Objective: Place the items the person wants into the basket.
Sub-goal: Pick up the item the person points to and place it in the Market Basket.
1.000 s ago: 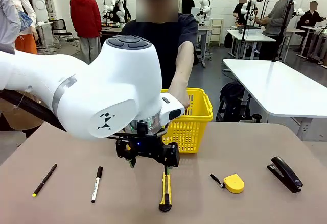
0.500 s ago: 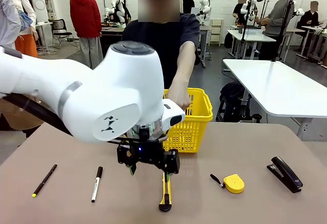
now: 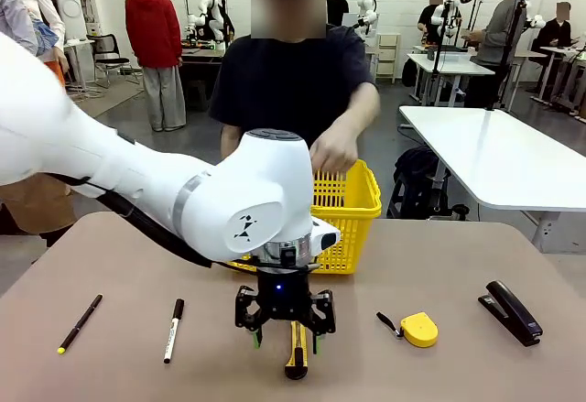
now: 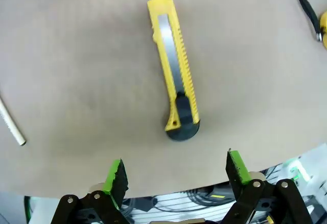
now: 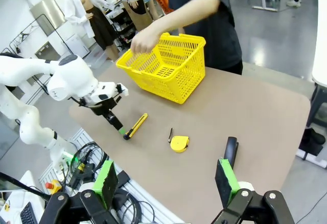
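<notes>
The yellow-and-black utility knife (image 3: 296, 352) (image 4: 176, 81) lies on the brown table near its front edge. My left gripper (image 3: 285, 338) (image 4: 176, 169) hangs open just above the knife, its green fingertips straddling it and nothing held. The white marker (image 3: 173, 329) lies to its left, and the yellow tape measure (image 3: 418, 329) (image 5: 179, 143) to its right. At the table's far side stands the yellow basket (image 3: 352, 228) (image 5: 166, 66), with the person's hand (image 3: 334, 150) (image 5: 143, 40) held over its rim. My right gripper (image 5: 166, 180) is open and high above the table's right end.
A thin black pen (image 3: 80, 322) lies at the far left of the row. The black stapler (image 3: 511, 310) (image 5: 231, 151) rests at the far right. The knife's butt sits close to the table's front edge. Other people and tables stand far behind.
My left arm has swung right and come down, bringing the open gripper over the knife. The person's hand has lifted from the basket rim.
</notes>
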You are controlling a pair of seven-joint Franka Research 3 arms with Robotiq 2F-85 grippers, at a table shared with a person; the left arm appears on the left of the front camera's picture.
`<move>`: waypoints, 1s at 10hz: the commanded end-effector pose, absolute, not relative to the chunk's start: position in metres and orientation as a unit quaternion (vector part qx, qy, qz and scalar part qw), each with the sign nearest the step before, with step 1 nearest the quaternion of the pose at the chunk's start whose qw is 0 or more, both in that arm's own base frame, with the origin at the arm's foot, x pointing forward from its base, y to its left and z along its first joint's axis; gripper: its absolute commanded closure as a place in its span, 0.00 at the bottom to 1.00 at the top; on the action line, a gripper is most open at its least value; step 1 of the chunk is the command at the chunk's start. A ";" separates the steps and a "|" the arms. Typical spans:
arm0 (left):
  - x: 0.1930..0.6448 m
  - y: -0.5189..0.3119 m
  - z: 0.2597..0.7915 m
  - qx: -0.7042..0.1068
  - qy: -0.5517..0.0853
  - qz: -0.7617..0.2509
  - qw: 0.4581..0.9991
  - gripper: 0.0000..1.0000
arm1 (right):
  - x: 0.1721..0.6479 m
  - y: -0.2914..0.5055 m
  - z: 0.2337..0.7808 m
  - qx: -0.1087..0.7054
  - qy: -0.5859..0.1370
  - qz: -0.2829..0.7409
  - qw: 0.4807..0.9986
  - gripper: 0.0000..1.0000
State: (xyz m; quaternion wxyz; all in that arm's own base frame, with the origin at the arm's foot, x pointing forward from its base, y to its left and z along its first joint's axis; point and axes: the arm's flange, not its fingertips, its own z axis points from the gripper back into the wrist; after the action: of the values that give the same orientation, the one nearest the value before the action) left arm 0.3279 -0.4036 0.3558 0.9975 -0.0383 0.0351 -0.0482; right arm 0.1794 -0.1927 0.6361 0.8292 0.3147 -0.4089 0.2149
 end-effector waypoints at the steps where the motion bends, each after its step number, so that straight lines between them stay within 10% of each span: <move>1: 0.336 -0.427 0.352 -0.038 0.022 -0.013 0.999 0.00 | 0.181 -0.192 0.635 0.321 -0.413 0.223 0.822 0.00; 9: 0.350 -0.436 0.311 0.000 -0.002 0.041 0.999 0.00 | 0.181 -0.192 0.635 0.321 -0.413 0.223 0.822 0.00; 10: 0.352 -0.436 0.310 -0.004 -0.008 0.035 0.999 0.31 | 0.181 -0.192 0.635 0.321 -0.413 0.223 0.822 0.00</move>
State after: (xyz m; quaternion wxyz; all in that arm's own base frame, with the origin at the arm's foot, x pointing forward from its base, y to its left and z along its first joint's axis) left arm 0.3511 -0.4277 0.3117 0.9997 0.0024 0.0090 0.0237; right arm 0.1794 -0.1927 0.6360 0.8292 0.3147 -0.4088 0.2149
